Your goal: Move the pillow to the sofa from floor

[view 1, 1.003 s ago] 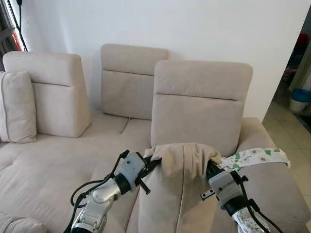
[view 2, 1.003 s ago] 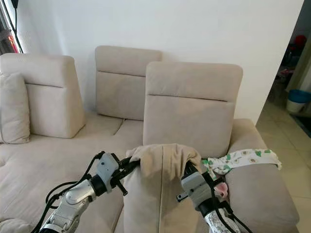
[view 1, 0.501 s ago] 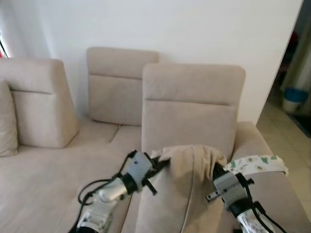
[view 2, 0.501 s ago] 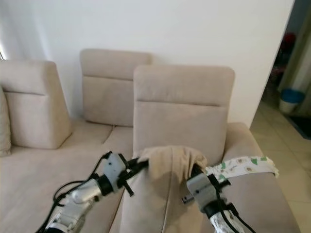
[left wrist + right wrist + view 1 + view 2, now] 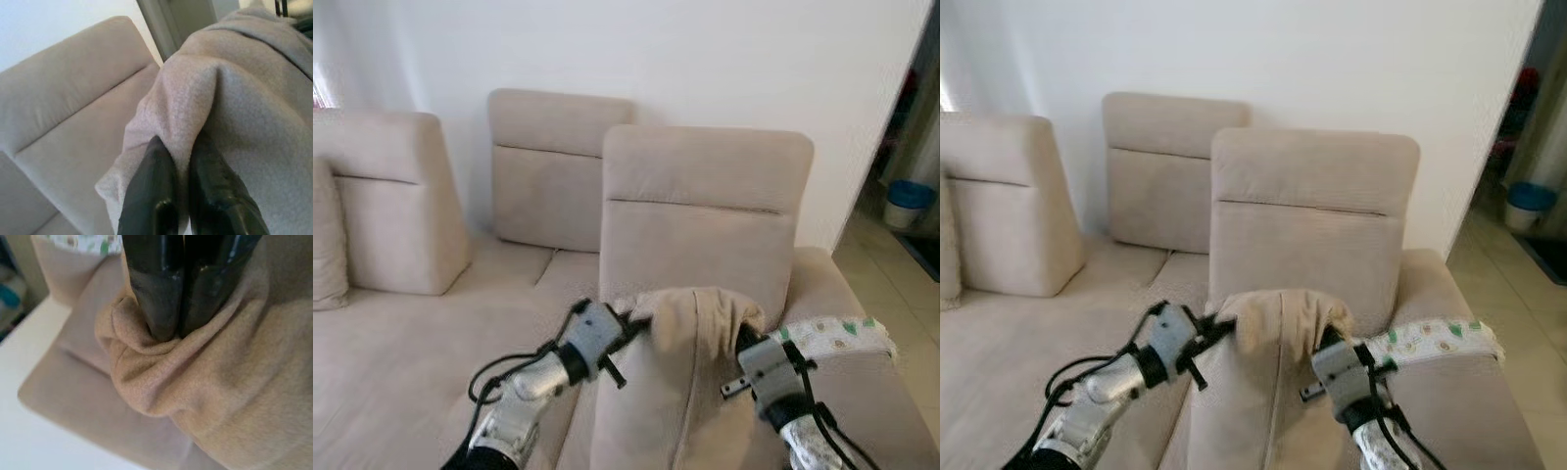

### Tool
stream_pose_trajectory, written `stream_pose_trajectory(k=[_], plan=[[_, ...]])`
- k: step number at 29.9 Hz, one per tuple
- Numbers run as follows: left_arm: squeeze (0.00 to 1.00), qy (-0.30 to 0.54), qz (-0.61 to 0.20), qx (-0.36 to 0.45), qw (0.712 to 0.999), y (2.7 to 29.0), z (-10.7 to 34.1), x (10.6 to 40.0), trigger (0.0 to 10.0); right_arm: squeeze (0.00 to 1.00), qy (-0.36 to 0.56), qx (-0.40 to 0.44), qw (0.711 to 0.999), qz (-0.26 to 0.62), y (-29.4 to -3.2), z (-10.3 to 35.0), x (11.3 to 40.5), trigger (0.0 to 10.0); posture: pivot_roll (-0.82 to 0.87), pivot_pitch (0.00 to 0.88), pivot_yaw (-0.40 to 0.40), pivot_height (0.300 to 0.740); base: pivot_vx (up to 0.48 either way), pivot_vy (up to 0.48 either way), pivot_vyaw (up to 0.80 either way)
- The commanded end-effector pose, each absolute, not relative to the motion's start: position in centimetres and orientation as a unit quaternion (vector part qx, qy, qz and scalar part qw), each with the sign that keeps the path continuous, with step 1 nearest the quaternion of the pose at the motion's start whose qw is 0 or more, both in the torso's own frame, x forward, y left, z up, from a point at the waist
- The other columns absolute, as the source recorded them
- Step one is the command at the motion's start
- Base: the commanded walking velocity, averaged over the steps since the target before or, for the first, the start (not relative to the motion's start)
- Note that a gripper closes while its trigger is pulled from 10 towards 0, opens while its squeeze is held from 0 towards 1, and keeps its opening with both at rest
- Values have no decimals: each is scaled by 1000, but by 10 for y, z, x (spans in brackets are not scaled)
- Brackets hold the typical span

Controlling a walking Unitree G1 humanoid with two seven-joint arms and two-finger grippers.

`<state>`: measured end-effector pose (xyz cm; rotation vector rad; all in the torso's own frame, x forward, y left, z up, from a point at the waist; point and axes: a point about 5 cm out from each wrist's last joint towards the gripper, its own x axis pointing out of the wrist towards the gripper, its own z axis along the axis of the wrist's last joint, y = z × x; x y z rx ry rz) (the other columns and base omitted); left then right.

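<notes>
At lower centre of the frame, the left pincer [image 5: 634, 328] and right pincer [image 5: 741, 340] each clenched a top corner of the pillow [image 5: 680, 392], hanging upright before the sofa [image 5: 401, 333]

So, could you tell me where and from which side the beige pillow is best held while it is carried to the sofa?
By its two upper corners, one from each side. The pillow is wide and limp, so the left gripper and right gripper each pinch a fold of fabric at its own corner, letting it hang evenly in front of the sofa.
</notes>
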<state>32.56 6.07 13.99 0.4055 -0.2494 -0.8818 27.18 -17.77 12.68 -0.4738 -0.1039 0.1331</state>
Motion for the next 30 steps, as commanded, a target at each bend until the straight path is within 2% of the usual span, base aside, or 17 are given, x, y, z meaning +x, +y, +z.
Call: stream_pose_trajectory(k=[1, 5, 17, 18, 21, 22, 27, 28, 29, 30], plan=[[0, -153, -454, 212, 852, 36, 153, 322, 10000, 0, -17, -222, 972, 78, -173, 115, 273, 10000, 60, 0, 20, 740, 0, 0, 0], [0, -151, -457, 224, 847, 17, 153, 321, 10000, 0, 0, -221, 975, 9, -191, 118, 279, 10000, 55, 0, 25, 740, 0, 0, 0], [0, -162, -467, 210, 844, 16, 153, 317, 10000, 0, -18, -229, 973, 15, -186, 125, 278, 10000, 54, 0, 32, 740, 0, 0, 0], [1000, -164, -460, 208, 848, 18, 154, 319, 10000, 173, -23, -227, 973, 22, -182, 127, 279, 10000, 57, 0, 31, 740, 0, 0, 0], [1000, -166, -457, 208, 849, 18, 155, 320, 10000, 173, -24, -226, 974, 23, -181, 128, 279, 10000, 58, 0, 30, 740, 0, 0, 0], [1000, -170, -448, 212, 852, 19, 156, 321, 10000, 1000, -24, -223, 974, 23, -181, 129, 280, 10000, 60, 0, 27, 740, 0, 0, 0], [984, -175, -437, 217, 855, 20, 157, 323, 10000, 1000, -24, -225, 974, 22, -181, 130, 280, 10000, 61, 0, 26, 740, 0, 0, 0], [0, -179, -430, 217, 858, 21, 159, 323, 10000, 200, -23, -227, 973, 21, -181, 130, 280, 10000, 61, 0, 23, 740, 0, 0, 0], [0, -187, -421, 212, 862, 22, 161, 324, 10000, 0, -23, -229, 973, 22, -181, 130, 280, 10000, 61, 0, 21, 740, 0, 0, 0], [0, -187, -421, 212, 862, 22, 161, 324, 10000, 0, -23, -229, 973, 22, -181, 130, 280, 10000, 61, 0, 21, 740, 0, 0, 0]])
